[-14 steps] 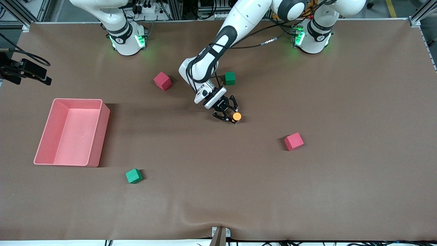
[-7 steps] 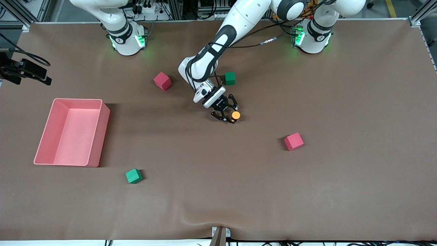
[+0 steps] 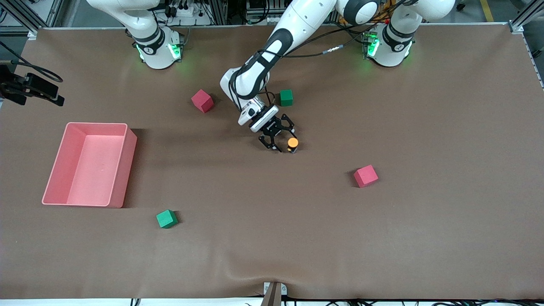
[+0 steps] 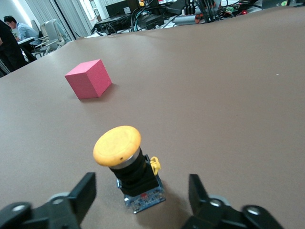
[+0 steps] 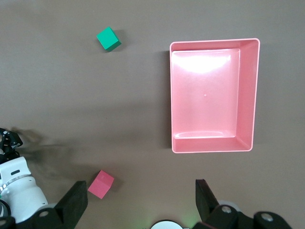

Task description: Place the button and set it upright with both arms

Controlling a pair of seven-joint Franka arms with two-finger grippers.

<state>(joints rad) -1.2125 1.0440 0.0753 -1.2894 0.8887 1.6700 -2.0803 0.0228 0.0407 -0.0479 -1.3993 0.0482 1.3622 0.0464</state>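
The button (image 3: pixel 292 143), orange cap on a black body, stands on its base on the brown table near the middle. In the left wrist view the button (image 4: pixel 125 160) sits between the two black fingers (image 4: pixel 85 193), touching neither. My left gripper (image 3: pixel 284 138) is open and low around it; the same left gripper (image 4: pixel 142 196) shows a gap on each side of the button. My right gripper (image 5: pixel 140 202) is open, empty and held high over the right arm's end of the table; it shows at the left edge of the front view.
A pink bin (image 3: pixel 123 165) stands toward the right arm's end, also in the right wrist view as the pink bin (image 5: pixel 255 95). Two red cubes (image 3: pixel 202 100) (image 3: pixel 365 176) and two green cubes (image 3: pixel 286 97) (image 3: pixel 166 219) lie scattered around.
My left gripper has opened and let go of the button, which now stands free with its cap up. The gripper has drawn back slightly toward its base. The right arm has not moved.
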